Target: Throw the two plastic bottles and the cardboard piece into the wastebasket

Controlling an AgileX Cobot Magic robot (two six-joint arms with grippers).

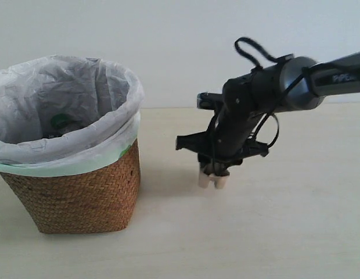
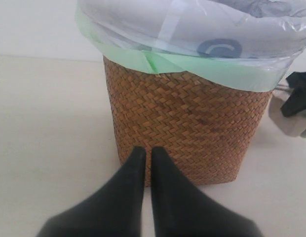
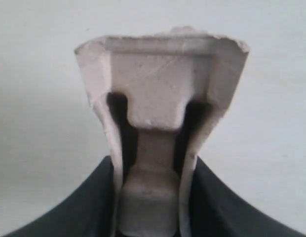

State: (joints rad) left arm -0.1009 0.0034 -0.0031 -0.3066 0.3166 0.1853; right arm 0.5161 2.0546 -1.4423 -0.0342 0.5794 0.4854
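The wicker wastebasket point(image 1: 81, 186), lined with a pale plastic bag, stands at the left of the table. A green patch point(image 1: 60, 121) shows inside it; otherwise the two bottles are hidden. My right gripper point(image 1: 213, 171) hangs to the right of the basket, a little above the table, shut on the beige cardboard piece point(image 1: 212, 181). In the right wrist view the cardboard piece point(image 3: 160, 74) sticks out between the black fingers of that gripper point(image 3: 154, 165). My left gripper point(image 2: 148, 150) is shut and empty, low, pointing at the wastebasket's point(image 2: 192, 123) woven wall. It is out of the exterior view.
A light wooden table point(image 1: 284, 232) runs under everything, with a plain white wall behind it. In the left wrist view the cardboard piece point(image 2: 286, 121) and the right gripper holding it show past the basket's side.
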